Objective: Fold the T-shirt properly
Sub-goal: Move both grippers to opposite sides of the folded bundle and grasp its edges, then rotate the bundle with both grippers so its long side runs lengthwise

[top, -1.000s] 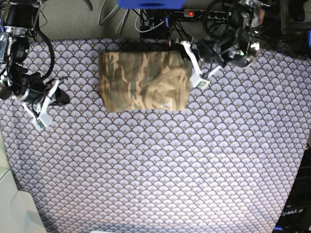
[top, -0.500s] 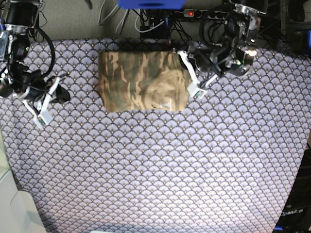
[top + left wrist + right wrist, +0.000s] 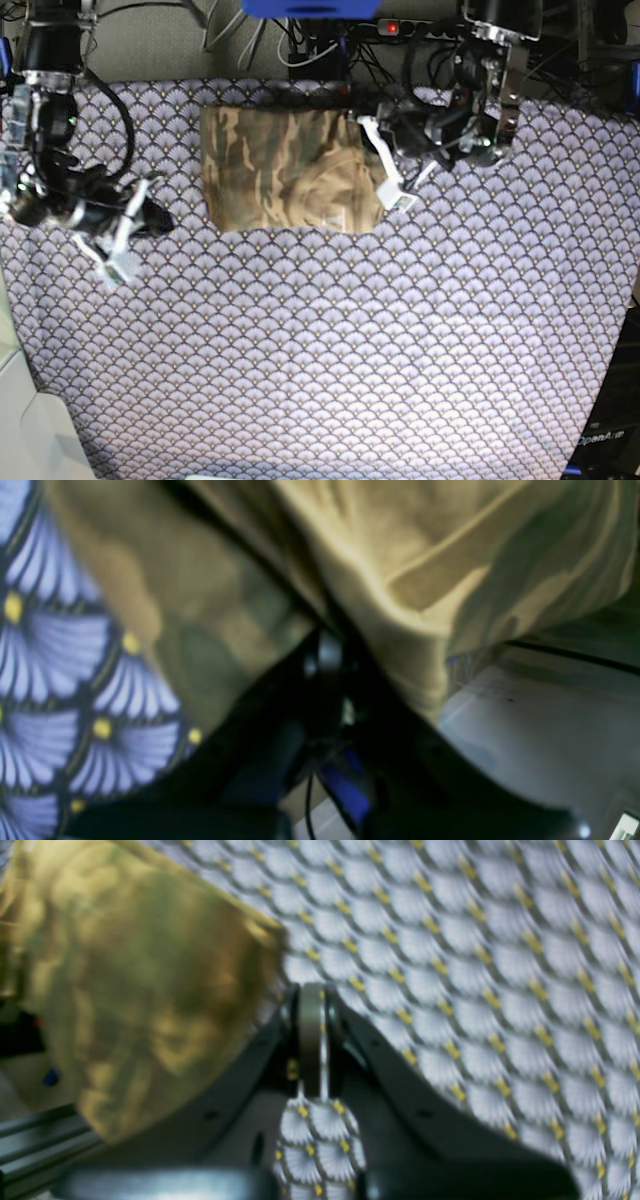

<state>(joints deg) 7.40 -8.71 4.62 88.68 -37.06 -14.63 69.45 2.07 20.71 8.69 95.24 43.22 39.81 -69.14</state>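
The T-shirt (image 3: 285, 170), camouflage cloth folded into a rectangle, lies at the back middle of the purple scalloped tablecloth (image 3: 350, 350). My left gripper (image 3: 397, 198) is shut, its white fingers lying along the shirt's right edge. In the left wrist view the T-shirt (image 3: 400, 555) bulges right over the dark, closed tips of the left gripper (image 3: 330, 655); whether any cloth is pinched is hidden. My right gripper (image 3: 115, 270) is shut and hovers left of the shirt, apart from it. In the right wrist view the right gripper (image 3: 312, 1040) is empty, with the T-shirt (image 3: 140, 990) to its left.
Cables and a power strip (image 3: 400, 27) run along the table's back edge, beside a blue object (image 3: 310, 8). A pale surface (image 3: 30, 430) sits off the front left corner. Tablecloth (image 3: 475, 965) spreads in front of the shirt.
The left gripper has moved down and left onto the shirt's right edge, and that edge has shifted slightly left. The right arm has swung right and forward, nearer the shirt.
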